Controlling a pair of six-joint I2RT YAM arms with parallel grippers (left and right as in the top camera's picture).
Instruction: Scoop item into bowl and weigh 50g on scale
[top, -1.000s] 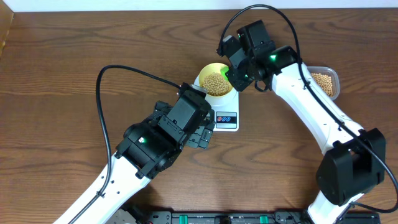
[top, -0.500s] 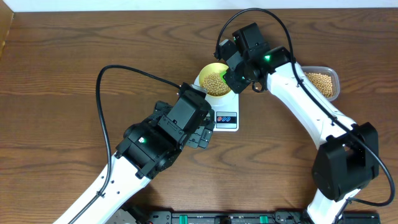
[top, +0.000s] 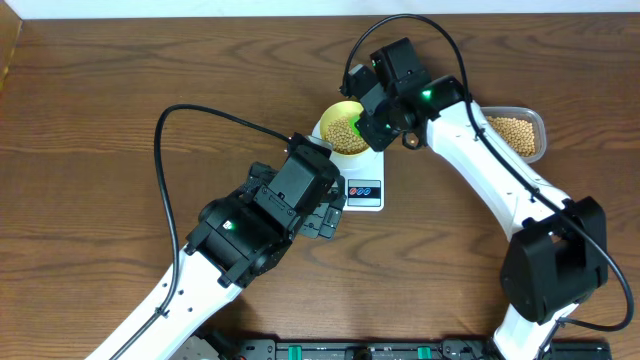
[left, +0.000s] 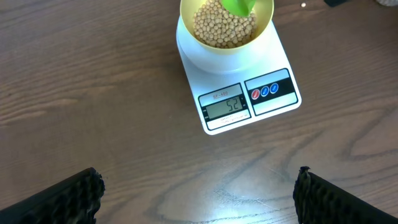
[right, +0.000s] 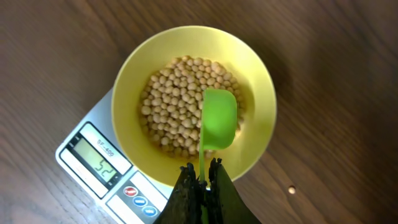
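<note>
The pale yellow bowl (right: 256, 102) stands on the white scale (left: 273, 111) and holds a heap of tan beans (right: 174, 109). The scale's display (left: 226, 107) reads 52. My right gripper (right: 203, 179) is shut on the handle of a green scoop (right: 219, 118), whose cup is turned over above the beans inside the bowl. My left gripper (left: 196, 193) is open and empty, high over bare wood in front of the scale. From overhead the bowl (top: 330, 117) and the scale (top: 365, 189) lie between both arms.
A clear plastic tub (top: 538, 127) with more beans (top: 519, 134) stands at the right, behind the right arm. One loose bean (right: 290, 190) lies on the wooden table (top: 120, 110) beside the scale.
The right arm has shifted a little to the left, bringing the scoop further over the bowl. The left arm has not moved.
</note>
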